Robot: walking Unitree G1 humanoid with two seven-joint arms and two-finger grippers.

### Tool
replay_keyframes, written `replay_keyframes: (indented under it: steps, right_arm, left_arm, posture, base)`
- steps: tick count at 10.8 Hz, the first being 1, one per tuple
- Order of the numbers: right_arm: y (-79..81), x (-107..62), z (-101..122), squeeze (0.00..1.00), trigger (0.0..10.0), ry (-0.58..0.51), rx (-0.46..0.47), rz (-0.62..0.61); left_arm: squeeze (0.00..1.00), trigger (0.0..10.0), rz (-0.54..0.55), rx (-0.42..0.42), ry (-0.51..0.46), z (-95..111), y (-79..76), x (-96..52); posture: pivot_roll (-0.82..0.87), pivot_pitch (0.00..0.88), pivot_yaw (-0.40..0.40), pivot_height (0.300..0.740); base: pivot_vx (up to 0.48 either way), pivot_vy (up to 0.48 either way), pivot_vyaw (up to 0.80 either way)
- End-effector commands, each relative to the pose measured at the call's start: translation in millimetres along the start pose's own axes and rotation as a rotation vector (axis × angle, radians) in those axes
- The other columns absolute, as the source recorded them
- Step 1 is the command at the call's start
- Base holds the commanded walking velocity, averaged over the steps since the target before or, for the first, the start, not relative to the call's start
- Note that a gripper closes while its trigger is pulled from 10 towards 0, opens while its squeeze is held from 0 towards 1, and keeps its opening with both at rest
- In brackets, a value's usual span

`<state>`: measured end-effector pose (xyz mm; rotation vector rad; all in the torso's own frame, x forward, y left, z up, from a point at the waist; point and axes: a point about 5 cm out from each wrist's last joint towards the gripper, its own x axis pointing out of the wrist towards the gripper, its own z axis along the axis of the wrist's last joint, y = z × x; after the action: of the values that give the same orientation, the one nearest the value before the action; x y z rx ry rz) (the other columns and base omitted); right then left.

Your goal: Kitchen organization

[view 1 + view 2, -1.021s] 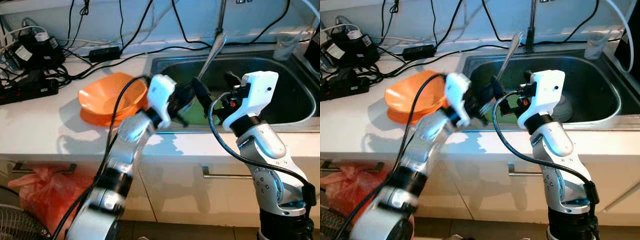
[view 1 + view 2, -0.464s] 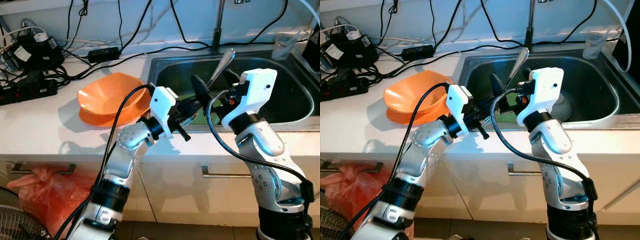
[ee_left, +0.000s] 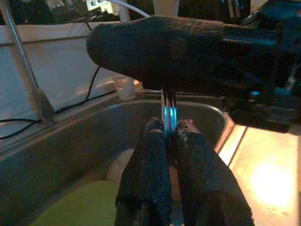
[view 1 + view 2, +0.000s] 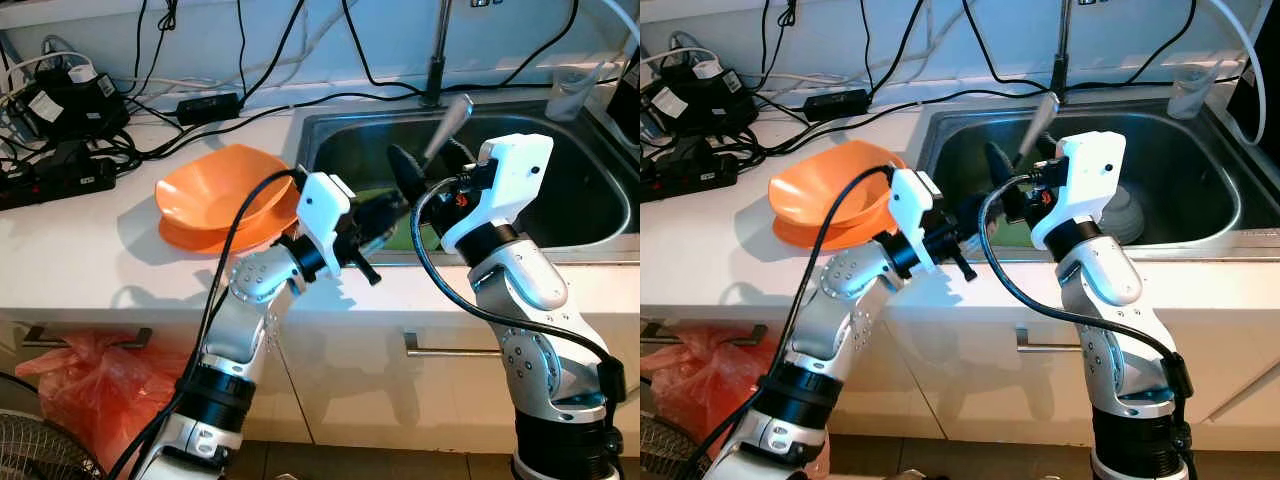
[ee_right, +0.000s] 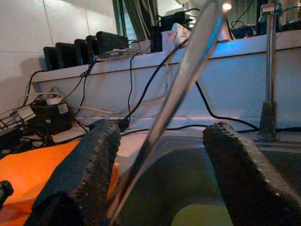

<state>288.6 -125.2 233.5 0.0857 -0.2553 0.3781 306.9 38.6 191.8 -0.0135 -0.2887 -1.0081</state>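
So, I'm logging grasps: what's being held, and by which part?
The left gripper pinches a metal utensil near its lower end; the handle points up between the open right gripper jaws.

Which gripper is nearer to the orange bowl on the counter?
Left. The left gripper sits at the sink's front edge, just beside the orange bowl, shut on the metal utensil. The right gripper is farther off, over the sink, fingers open around the utensil's handle.

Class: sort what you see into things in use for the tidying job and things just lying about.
In use: left gripper, shut on the metal utensil; right gripper, open around its handle; sink beneath.
Lying about: orange bowls, power strips, clear cup, red bag.
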Motion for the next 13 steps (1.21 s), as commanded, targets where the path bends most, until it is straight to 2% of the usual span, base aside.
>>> replay_keyframes:
  steps: [1,4,8,13]
  right_arm:
    - [3.2,2.7,0.5,0.00,0.0,-0.008,0.009,0.019]
    - [1.4,7.3,-4.3,0.00,0.0,0.000,0.018,0.022]
    - [0.5,23.1,-7.7,0.00,0.0,0.001,0.016,0.062]
    - [-1.2,26.4,-6.4,0.00,0.0,-0.016,0.005,0.068]
  left_arm:
    - [0.00,0.0,-0.006,0.004,-0.013,4.4,-0.4,-1.5]
    - [0.00,0.0,-0.034,-0.016,-0.020,6.0,-9.3,-2.3]
    - [0.00,0.0,-0.051,-0.028,-0.019,7.1,-15.2,-3.2]
    - [0.00,0.0,-0.015,-0.033,-0.004,4.4,-10.4,-5.4]
  posture:
    - [-0.17,0.000,0.133,0.740]
    - [-0.16,0.000,0.139,0.740]
    - [-0.16,0.000,0.139,0.740]
    - [-0.16,0.000,0.138,0.740]
  base:
    - [0.000,0.000,0.00]
    - [0.000,0.000,0.00]
    - [0.000,0.000,0.00]
    - [0.000,0.000,0.00]
